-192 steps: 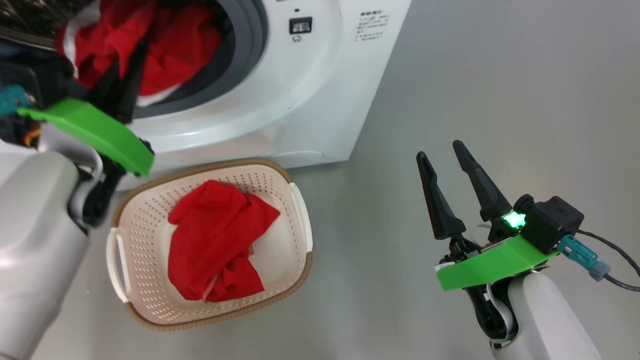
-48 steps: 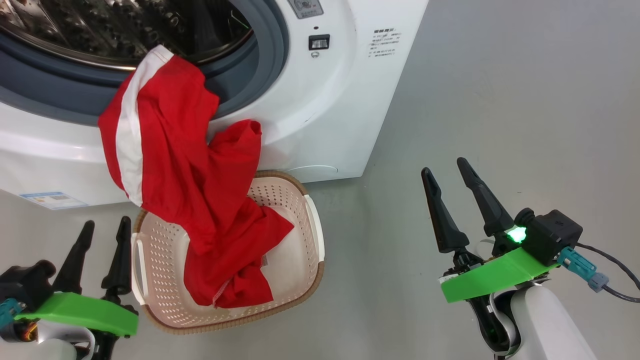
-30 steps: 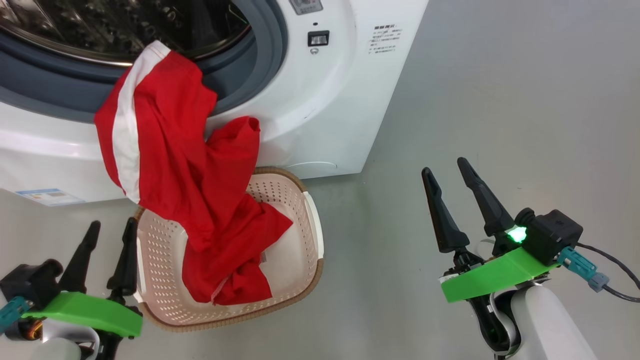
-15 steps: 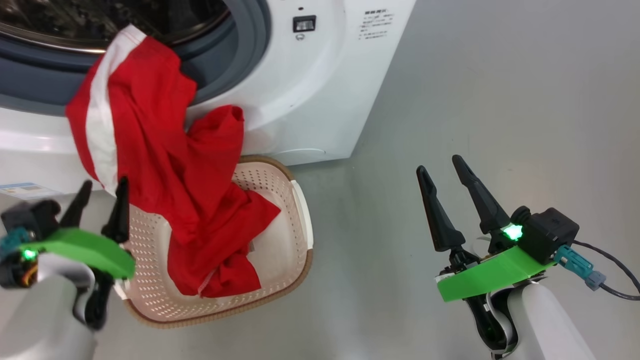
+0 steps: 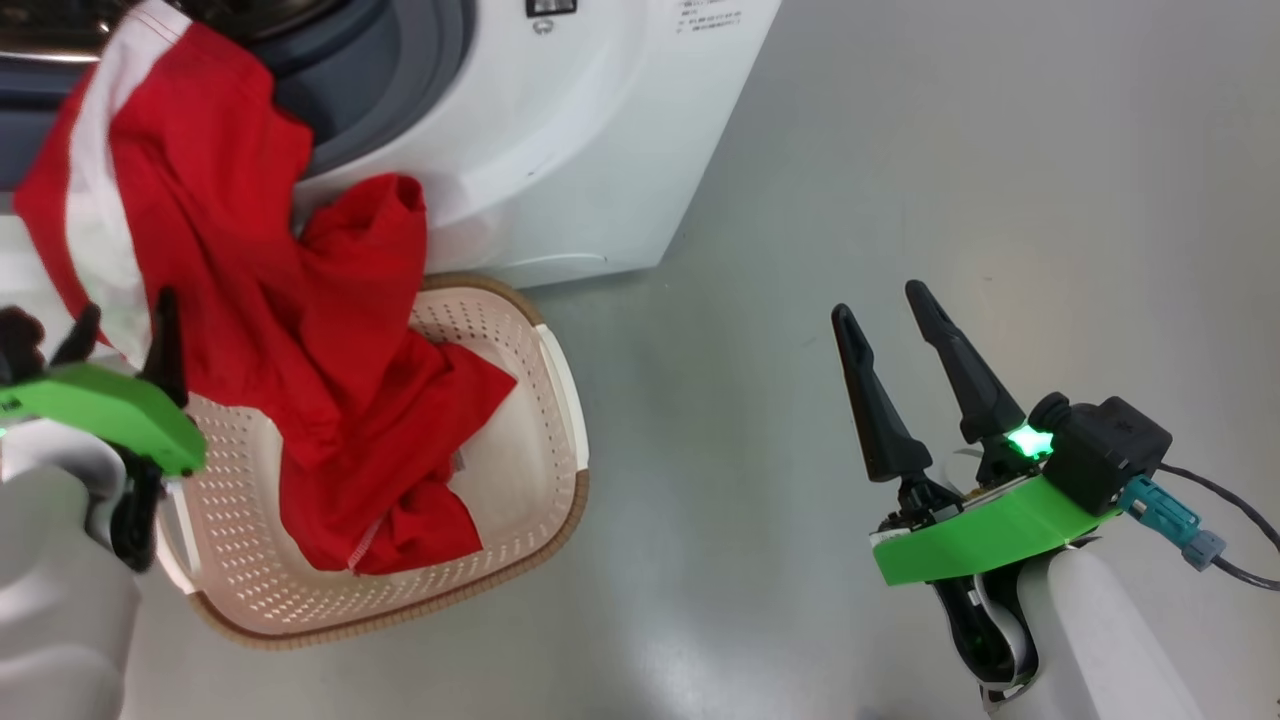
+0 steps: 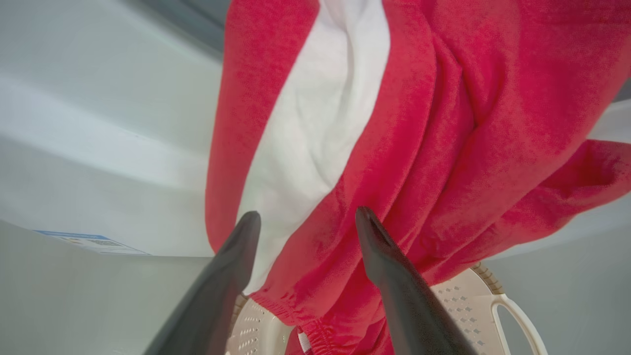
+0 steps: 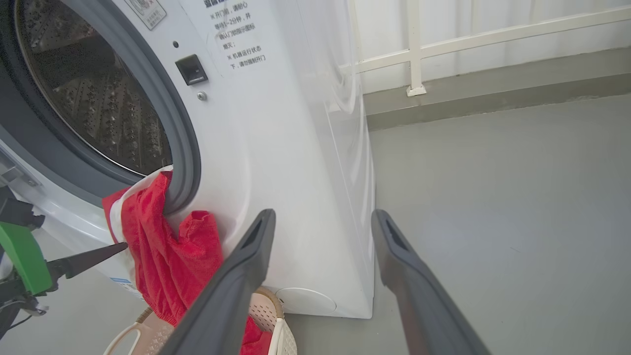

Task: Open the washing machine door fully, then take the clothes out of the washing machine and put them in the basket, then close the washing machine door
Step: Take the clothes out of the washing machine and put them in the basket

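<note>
Right gripper (image 5: 878, 298) is hovering wide open and empty over the floor (image 5: 800, 200), left gripper (image 6: 306, 213) is sitting wide open just before the red clothes (image 5: 230, 260), which are draping into the basket (image 5: 562, 385) from the washing machine (image 5: 560, 130) mouth behind.

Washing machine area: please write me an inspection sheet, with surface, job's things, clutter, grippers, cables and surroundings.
surface: smooth grey floor
job's things: washing machine, drum mouth uncovered; red clothes hang from it into the basket
clutter: nothing seen
grippers: left gripper open, close before the hanging clothes; right gripper open, empty, above the floor
cables: dark cable with teal plug at the right wrist
surroundings: white railing beyond the machine
</note>
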Robot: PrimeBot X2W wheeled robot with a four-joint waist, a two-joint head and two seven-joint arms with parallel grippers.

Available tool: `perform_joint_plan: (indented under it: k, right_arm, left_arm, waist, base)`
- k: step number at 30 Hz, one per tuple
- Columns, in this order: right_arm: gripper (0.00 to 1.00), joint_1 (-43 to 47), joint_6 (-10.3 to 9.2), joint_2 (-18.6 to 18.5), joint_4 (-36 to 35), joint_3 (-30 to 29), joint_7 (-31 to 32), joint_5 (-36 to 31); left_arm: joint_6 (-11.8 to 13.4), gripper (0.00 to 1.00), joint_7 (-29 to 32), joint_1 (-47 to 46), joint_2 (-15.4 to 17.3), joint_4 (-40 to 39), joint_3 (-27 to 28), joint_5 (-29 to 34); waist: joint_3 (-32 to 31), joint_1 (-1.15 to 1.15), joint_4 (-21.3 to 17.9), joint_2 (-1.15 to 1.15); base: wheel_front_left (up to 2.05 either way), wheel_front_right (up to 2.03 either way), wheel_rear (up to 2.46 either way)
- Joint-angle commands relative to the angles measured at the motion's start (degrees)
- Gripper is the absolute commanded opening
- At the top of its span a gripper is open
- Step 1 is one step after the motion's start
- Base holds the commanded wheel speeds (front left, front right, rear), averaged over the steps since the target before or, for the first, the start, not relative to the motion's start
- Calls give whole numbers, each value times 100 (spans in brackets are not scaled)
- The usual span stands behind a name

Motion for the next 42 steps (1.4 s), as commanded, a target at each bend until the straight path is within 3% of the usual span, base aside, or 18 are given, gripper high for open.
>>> perform_joint_plan:
  k: [1, 7, 16, 17, 18, 19, 30, 42]
  right_arm:
    - [100, -70, 9, 62, -164, 160, -27, 12]
    - [100, -175, 9, 62, -255, 170, -27, 11]
    - [100, -183, 9, 62, -289, 132, -27, 27]
    - [100, -182, 9, 62, -287, 126, -27, 28]
    - [100, -183, 9, 62, -283, 121, -27, 28]
    - [100, -184, 9, 62, -278, 115, -27, 27]
    - [100, -177, 9, 62, -156, 117, -27, 34]
    - [100, -73, 9, 62, 26, 121, -27, 56]
  left_arm:
    - [-16, 100, -15, -155, 268, 2, 96, -68]
    - [-16, 100, -17, -668, 393, 353, -89, -79]
    - [-16, 98, -141, -904, 511, 265, -330, -119]
    - [-16, 53, -150, -905, 519, 235, -346, -139]
    - [-16, 18, -157, -899, 524, 215, -365, -158]
    - [-16, 0, -162, -890, 524, 191, -390, -174]
    - [-16, 0, -180, -548, 365, -208, -686, -498]
    - [-16, 0, -181, 497, 417, -1946, -607, -430]
  waist:
    - [117, 0, -56, 0]
    - [351, 0, -123, 0]
    - [448, 0, -167, 0]
    - [444, 0, -165, 0]
    - [438, 0, -162, 0]
    - [428, 0, -155, 0]
    - [172, 0, -5, 0]
    - [-247, 0, 222, 0]
  base:
    - [0, 0, 0]
    - [0, 0, 0]
    - [0, 0, 0]
    - [0, 0, 0]
    - [0, 0, 0]
    - [0, 0, 0]
    - [0, 0, 0]
    - [0, 0, 0]
